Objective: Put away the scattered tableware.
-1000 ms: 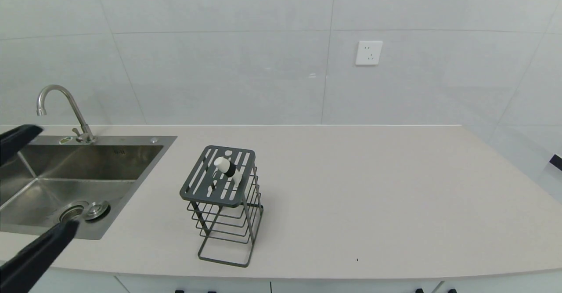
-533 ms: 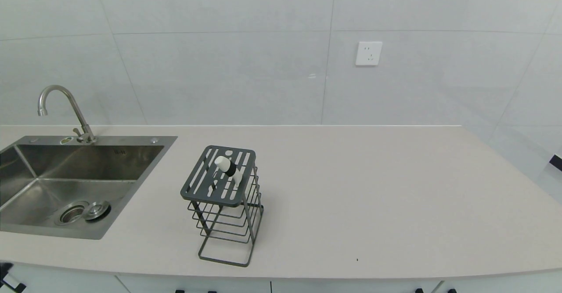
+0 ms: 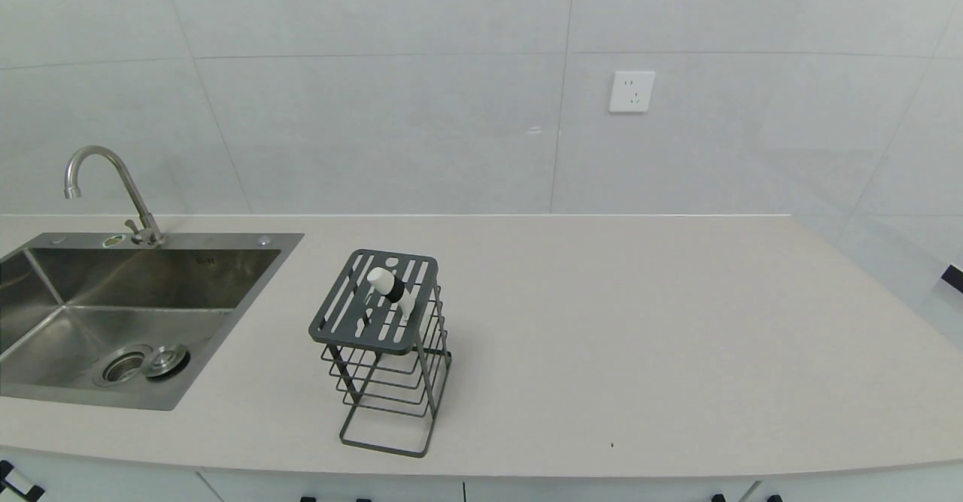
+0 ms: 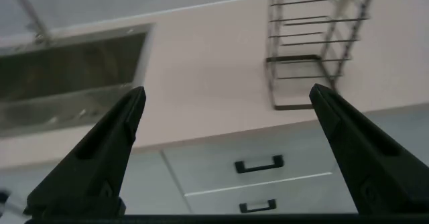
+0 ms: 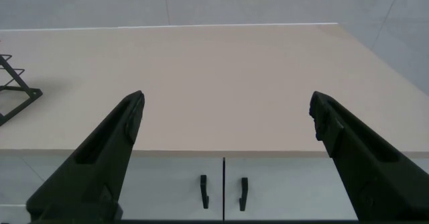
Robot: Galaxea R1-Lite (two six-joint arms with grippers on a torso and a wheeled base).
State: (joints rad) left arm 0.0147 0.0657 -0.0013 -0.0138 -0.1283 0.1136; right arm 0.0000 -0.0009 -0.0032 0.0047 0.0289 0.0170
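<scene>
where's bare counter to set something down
Widest bare stretch of counter: from the wire rack to the right end, back wall to front edge. A narrower strip lies between the sink and the rack. The only crowded spot is the rack, with a white-and-black piece in its top.

Head view: high, looking forward and down across the desk (image 3: 639, 336).
Left wrist view: low, near the desk front, facing the rack (image 4: 312, 58).
Right wrist view: low, facing the desk's right half.
Shared: desk, rack.
</scene>
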